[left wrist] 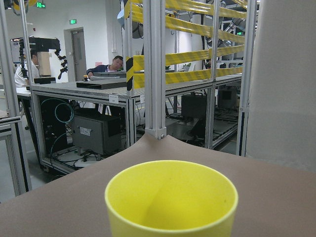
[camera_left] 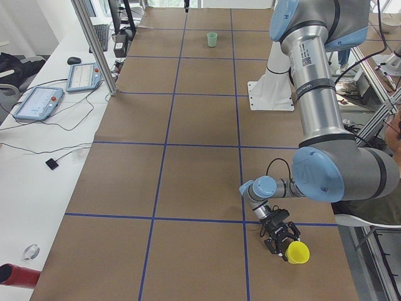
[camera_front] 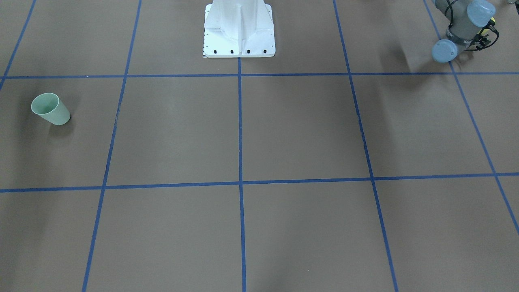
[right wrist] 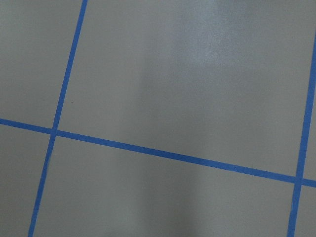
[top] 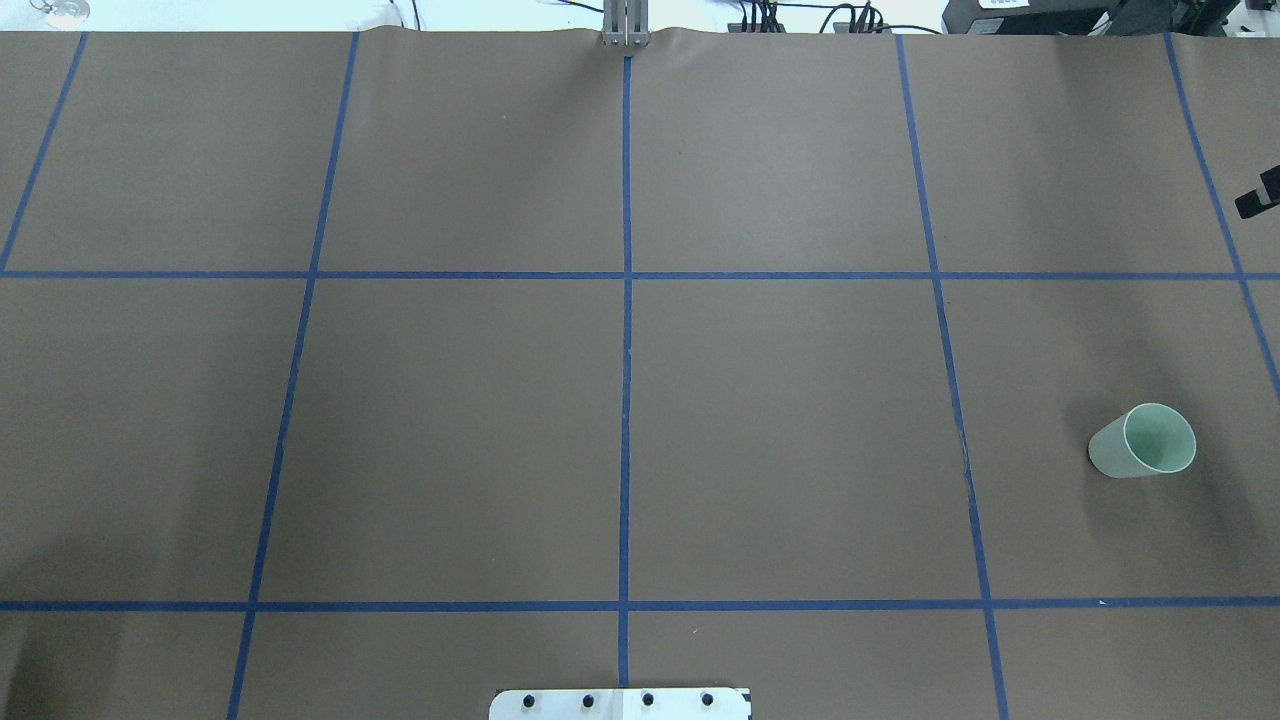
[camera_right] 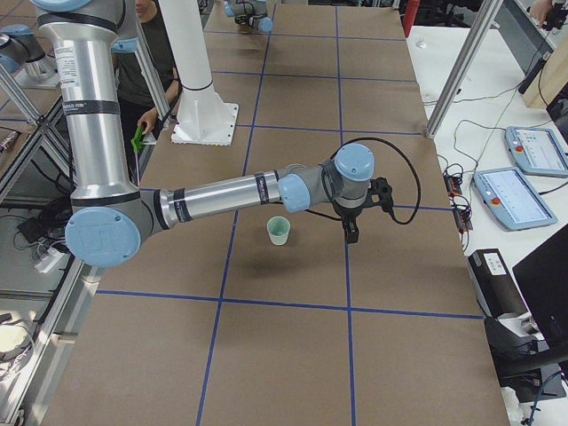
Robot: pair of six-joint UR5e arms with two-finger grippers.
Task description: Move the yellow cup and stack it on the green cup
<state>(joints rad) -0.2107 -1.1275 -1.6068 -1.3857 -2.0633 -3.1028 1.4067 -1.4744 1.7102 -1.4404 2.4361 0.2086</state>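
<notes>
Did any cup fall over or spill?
No, nothing looks odd. The green cup stands upright by itself, and the yellow cup stands upright too, between the left gripper's fingers. No spill shows.

A robotics lab.
Big jointed arm (camera_left: 316,94), table (camera_left: 194,119) gridded in blue tape (top: 627,400), teach pendants (camera_left: 37,103) on a white bench (camera_left: 37,144), aluminium frames (left wrist: 154,69) wrapped in yellow hazard tape (left wrist: 192,27), people (left wrist: 116,63) at workbenches (left wrist: 89,86).
</notes>
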